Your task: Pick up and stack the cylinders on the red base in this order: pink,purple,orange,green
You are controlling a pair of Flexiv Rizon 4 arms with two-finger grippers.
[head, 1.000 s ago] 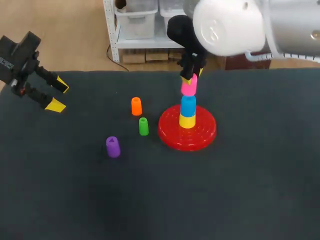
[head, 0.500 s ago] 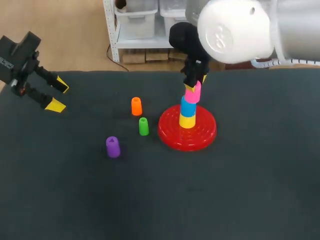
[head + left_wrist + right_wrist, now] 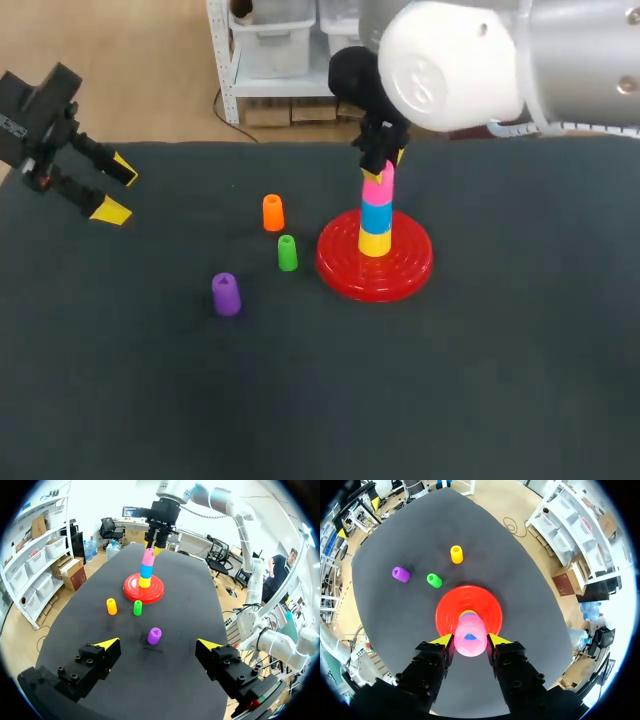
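Observation:
The red base point(image 3: 400, 268) point(image 3: 131, 587) point(image 3: 451, 611) carries a stack: a yellow cylinder point(image 3: 375, 242) at the bottom, a blue one point(image 3: 376, 215) on it, and the pink cylinder point(image 3: 377, 187) point(image 3: 148, 558) point(image 3: 470, 637) on top. My right gripper point(image 3: 381, 163) point(image 3: 470, 639) stands over the stack, shut on the pink cylinder. Left of the base stand the orange cylinder point(image 3: 272, 212) point(image 3: 456, 554) and the green cylinder point(image 3: 287, 253) point(image 3: 434, 580). The purple cylinder point(image 3: 226, 294) point(image 3: 154, 635) point(image 3: 400, 574) lies further left. My left gripper point(image 3: 115, 190) point(image 3: 157, 645) hangs open at the table's far left edge.
The dark table point(image 3: 480, 380) holds nothing else. Its back edge runs just behind the base.
My right gripper has brought the pink cylinder down from a tilted hover onto the blue cylinder, so it now sits upright on the stack. The left arm has kept still.

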